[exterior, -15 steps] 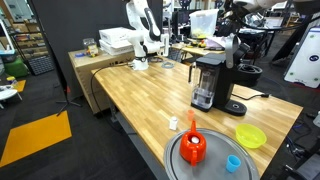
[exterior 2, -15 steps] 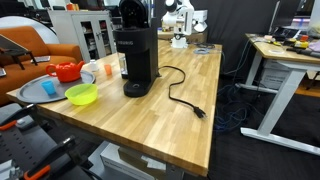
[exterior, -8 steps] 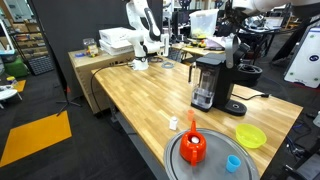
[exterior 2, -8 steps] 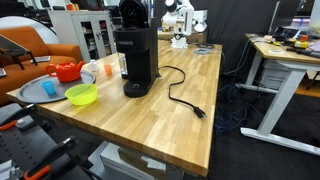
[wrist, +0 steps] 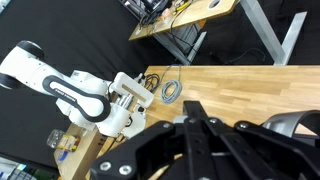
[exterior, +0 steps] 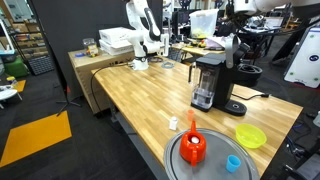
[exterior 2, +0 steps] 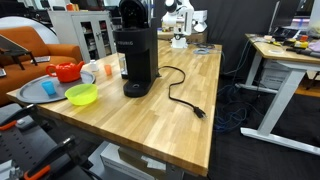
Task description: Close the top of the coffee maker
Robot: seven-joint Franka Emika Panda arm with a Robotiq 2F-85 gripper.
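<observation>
The coffee maker [exterior: 208, 82] is a tall black boxy machine standing on the wooden table [exterior: 140, 95]; it shows in both exterior views [exterior 2: 133, 62]. Its top [exterior 2: 130, 13] stands raised above the body as a dark rounded shape. My arm comes down from the upper right, and my gripper [exterior: 232, 45] hangs just above and behind the machine. In the wrist view my gripper [wrist: 193, 106] has its black fingers pressed together with nothing between them, over the wooden tabletop. The coffee maker itself does not show clearly in the wrist view.
A red pot [exterior: 194, 148] and a blue cup [exterior: 233, 163] sit on a round grey tray [exterior: 175, 160]. A yellow-green bowl [exterior: 250, 135] lies beside the machine. A black power cord [exterior 2: 185, 100] trails across the table. A white robot [wrist: 80, 95] stands at the far end.
</observation>
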